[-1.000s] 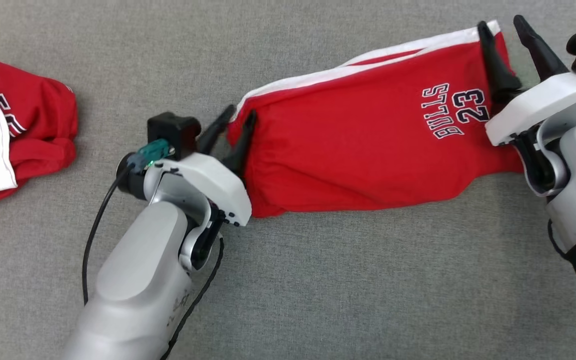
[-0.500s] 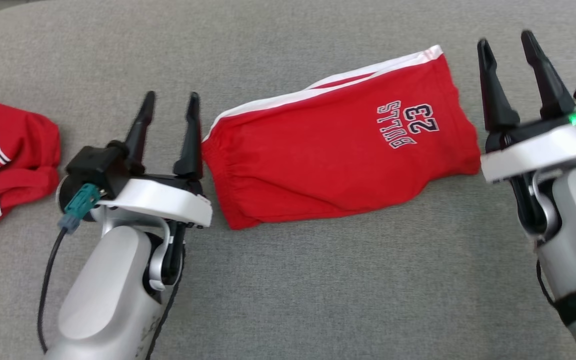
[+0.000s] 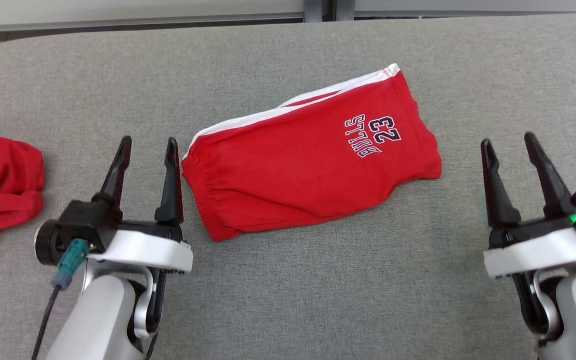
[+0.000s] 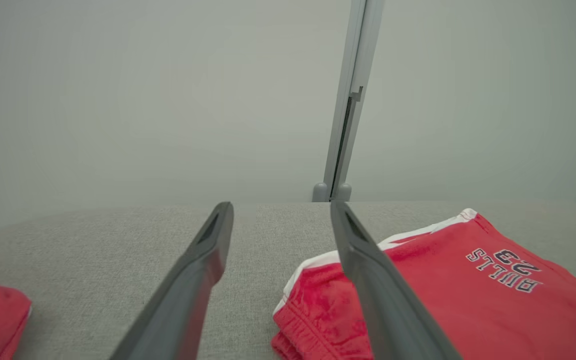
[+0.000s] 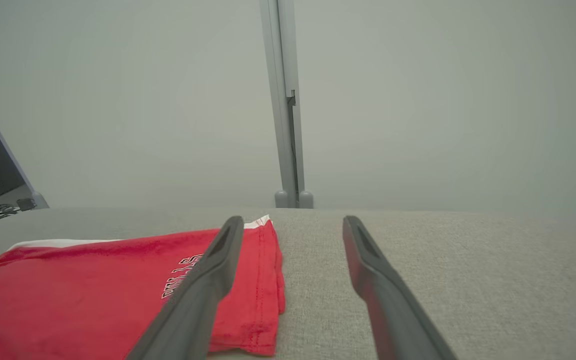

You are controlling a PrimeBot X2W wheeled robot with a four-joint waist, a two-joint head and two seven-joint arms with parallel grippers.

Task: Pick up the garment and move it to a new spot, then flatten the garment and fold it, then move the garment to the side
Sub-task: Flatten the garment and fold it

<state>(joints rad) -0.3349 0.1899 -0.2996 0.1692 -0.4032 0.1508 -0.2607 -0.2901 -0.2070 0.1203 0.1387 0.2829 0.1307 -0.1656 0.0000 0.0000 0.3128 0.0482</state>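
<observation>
**Reader:** What does the head view show?

**Describer:** A grey, fabric-covered counter takes up most of the frame. At its centre lies the garment, a small red jersey cloth with a white stripe along its upper edge and black, white-edged "BULLS 23" lettering toward its right end. It lies as a compact, slanted oblong with layers stacked at the lower left corner, so it appears folded. A separate crumpled red-and-white cloth lump sits at the far left edge, well apart from it.

**Reader:** And the robot's arms?

**Describer:** The left claw is at the lower left of the frame. Its two dark fingers are spread wide and point up the frame, and it holds nothing. Its inner finger is just beside the garment's left end. The right claw is at the lower right, spread equally wide and also empty, near the garment's right end but apart from it. In the left wrist view the garment lies to the right of the fingers. In the right wrist view the garment lies to the left.

**Reader:** Which step is this?

**Describer:** Judging by the tidy folded shape and the empty claws, the fold looks finished. What appears to remain is moving the garment to the side.

**Reader:** What would that take?

**Describer:** Probably each claw closing on one end and pinching through every layer. The two arms would then carry it across together, so the stack does not slump open. A grip on the top layer alone could undo the fold.
</observation>
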